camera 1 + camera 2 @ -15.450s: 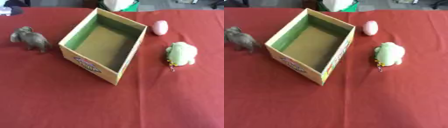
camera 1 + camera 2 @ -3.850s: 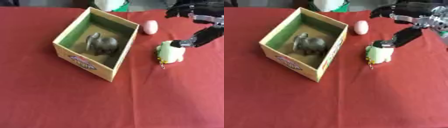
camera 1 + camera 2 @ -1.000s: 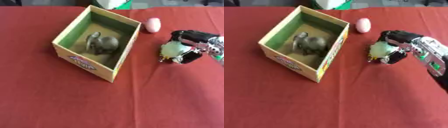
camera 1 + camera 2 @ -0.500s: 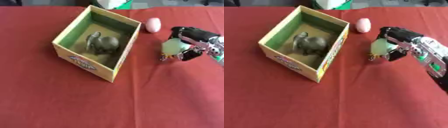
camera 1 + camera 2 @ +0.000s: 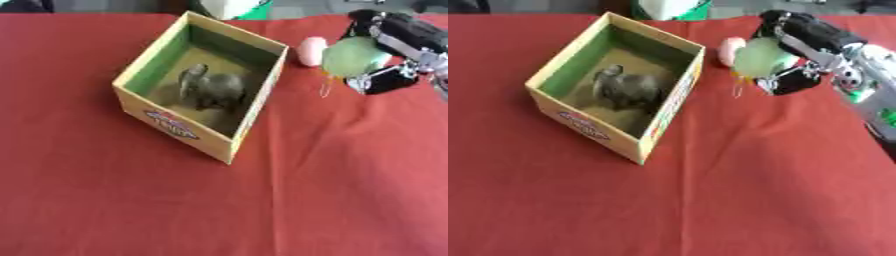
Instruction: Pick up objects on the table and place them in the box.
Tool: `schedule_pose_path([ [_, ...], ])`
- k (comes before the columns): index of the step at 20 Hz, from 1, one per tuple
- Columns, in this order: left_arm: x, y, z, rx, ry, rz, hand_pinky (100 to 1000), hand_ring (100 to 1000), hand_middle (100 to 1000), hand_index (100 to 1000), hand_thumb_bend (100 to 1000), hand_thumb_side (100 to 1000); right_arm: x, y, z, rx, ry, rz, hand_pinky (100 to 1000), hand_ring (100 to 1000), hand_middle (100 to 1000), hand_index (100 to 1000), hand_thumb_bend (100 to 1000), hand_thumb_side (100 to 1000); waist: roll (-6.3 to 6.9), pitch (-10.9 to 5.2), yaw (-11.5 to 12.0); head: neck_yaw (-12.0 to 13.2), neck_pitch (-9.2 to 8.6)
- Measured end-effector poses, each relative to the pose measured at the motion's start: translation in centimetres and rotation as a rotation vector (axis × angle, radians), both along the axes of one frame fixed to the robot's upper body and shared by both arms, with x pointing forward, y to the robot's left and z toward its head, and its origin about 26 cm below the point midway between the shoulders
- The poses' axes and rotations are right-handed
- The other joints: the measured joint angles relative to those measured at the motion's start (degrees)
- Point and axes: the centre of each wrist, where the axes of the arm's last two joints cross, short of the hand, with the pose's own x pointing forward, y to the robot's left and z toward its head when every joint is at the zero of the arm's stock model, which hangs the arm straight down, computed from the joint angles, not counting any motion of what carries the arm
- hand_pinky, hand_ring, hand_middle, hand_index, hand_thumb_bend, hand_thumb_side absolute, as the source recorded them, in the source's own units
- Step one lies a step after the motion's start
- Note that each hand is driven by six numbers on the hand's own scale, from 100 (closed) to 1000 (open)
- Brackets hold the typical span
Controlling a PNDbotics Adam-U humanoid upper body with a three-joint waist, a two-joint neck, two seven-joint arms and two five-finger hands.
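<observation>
One box (image 5: 171, 125), one grey toy (image 5: 210, 88), one green toy (image 5: 756, 57), one pink egg (image 5: 310, 51).

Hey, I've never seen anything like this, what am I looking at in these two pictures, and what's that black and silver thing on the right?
Both pictures show the same moment, taken by two side-by-side cameras in a humanoid robot's head, looking down at a table with a red cloth. The black and silver thing is the robot's right hand, driven by a person. Its fingers are curled round a green plush toy, which seems lifted off the cloth, with a thin cord hanging under it. An open cardboard box stands to the left with a grey toy animal already inside. A pink egg-shaped thing lies on the cloth between the box and the hand. The left hand is not in view.
</observation>
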Motion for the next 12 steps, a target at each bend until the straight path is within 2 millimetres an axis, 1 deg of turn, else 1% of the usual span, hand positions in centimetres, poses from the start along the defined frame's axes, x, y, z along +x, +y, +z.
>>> schedule_pose_path([
  [3, 0.0, 0.0, -0.1, -0.013, -0.001, -0.004, 749, 752, 775, 848, 447, 1000, -0.6, 1.2, 2.1, 0.033, -0.061, 0.027, 716, 1000, 513, 578, 100, 100, 0.02, -0.10, 0.04, 0.12, 0.01],
  [8, 0.0, 0.0, -0.2, -0.022, -0.001, -0.007, 749, 751, 775, 846, 439, 1000, -0.7, 4.4, 5.2, 0.080, -0.132, 0.100, 695, 1000, 518, 584, 100, 100, -0.25, -0.55, 0.39, 0.03, 0.04],
  [12, 0.0, 0.0, -0.2, -0.022, 0.000, -0.010, 749, 751, 776, 844, 436, 1000, 0.2, 7.3, 6.4, 0.101, -0.138, 0.156, 690, 1000, 531, 600, 100, 100, -0.34, -0.79, 1.02, -0.32, 0.04],
])
